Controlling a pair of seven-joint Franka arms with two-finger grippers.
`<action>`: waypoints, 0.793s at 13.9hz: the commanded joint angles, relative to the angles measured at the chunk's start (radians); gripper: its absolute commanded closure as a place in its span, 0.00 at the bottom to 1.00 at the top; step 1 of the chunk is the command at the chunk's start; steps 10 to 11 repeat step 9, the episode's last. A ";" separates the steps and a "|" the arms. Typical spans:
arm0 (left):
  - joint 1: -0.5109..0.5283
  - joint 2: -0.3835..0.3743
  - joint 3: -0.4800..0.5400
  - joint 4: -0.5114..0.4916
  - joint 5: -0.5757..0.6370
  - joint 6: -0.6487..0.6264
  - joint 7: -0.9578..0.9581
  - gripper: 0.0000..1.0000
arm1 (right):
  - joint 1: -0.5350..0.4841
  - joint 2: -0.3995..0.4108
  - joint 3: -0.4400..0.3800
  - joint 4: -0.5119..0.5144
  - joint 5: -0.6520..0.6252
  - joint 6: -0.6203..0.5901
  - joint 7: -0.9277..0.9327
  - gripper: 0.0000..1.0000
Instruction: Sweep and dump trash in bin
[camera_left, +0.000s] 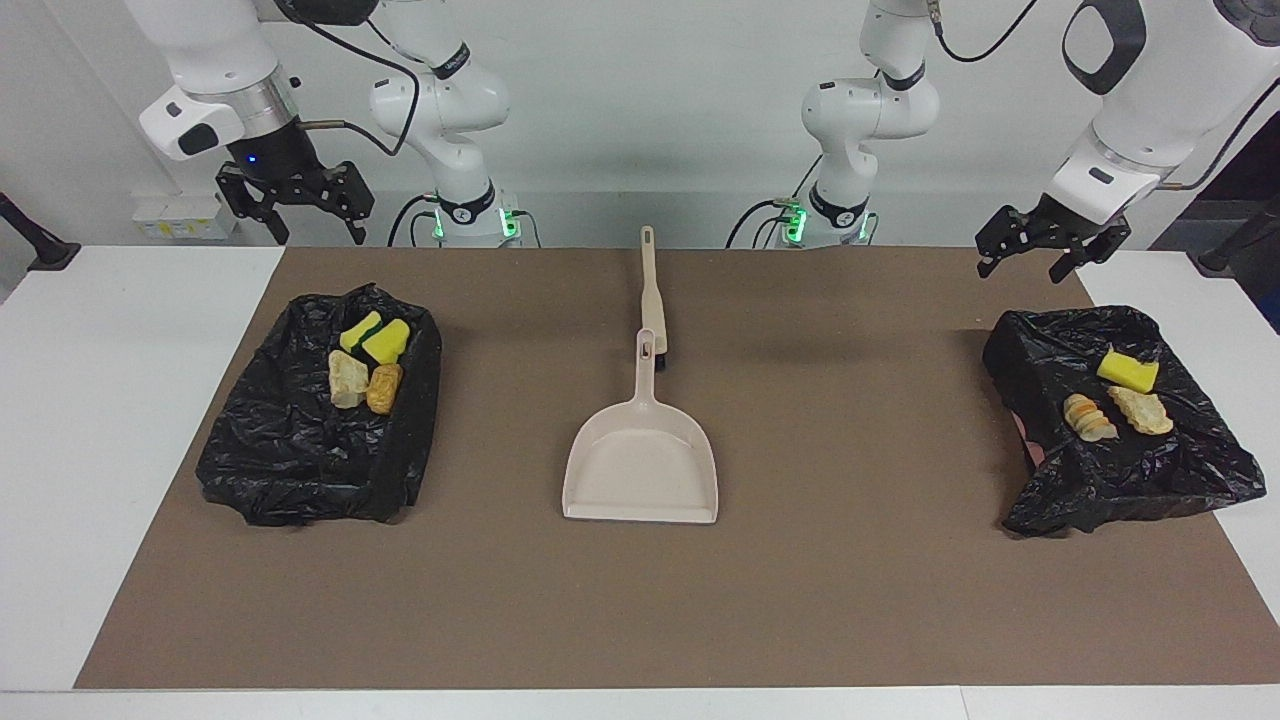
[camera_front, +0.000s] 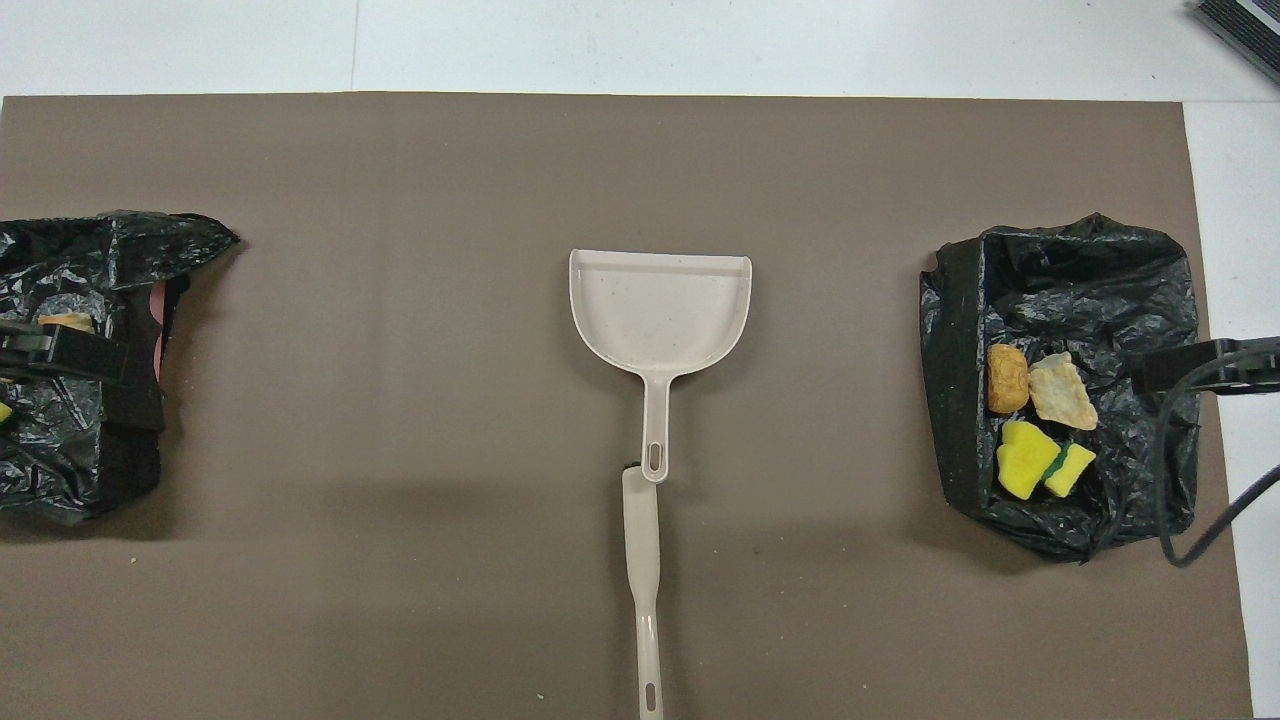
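Two bins lined with black bags stand on the brown mat, and the trash lies inside them. The bin (camera_left: 290, 460) at the right arm's end holds yellow-and-green sponge pieces (camera_left: 375, 340) and tan bread-like chunks (camera_left: 365, 385), also seen as sponge pieces (camera_front: 1035, 465) and chunks (camera_front: 1035, 385). The bin (camera_left: 1130, 480) at the left arm's end holds a sponge piece (camera_left: 1127, 370) and bread-like chunks (camera_left: 1110, 413). My left gripper (camera_left: 1022, 265) hangs open and empty over that bin. My right gripper (camera_left: 317, 232) waits open and empty over its bin.
A beige dustpan (camera_left: 640, 465) lies mid-mat, its mouth away from the robots. A beige brush (camera_left: 651, 290) lies in line with it, nearer the robots, its head touching the dustpan's handle. In the overhead view they show as dustpan (camera_front: 660, 305) and brush (camera_front: 645, 580).
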 joint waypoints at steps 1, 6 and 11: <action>-0.013 -0.029 0.003 -0.038 0.012 0.026 -0.006 0.00 | -0.001 -0.007 0.000 0.006 -0.001 -0.019 -0.020 0.00; -0.013 -0.029 0.004 -0.038 0.012 0.026 -0.004 0.00 | 0.000 -0.007 0.000 0.006 -0.001 -0.020 -0.020 0.00; -0.013 -0.028 0.003 -0.038 0.016 0.027 -0.004 0.00 | 0.003 -0.007 0.000 0.006 0.000 -0.019 -0.020 0.00</action>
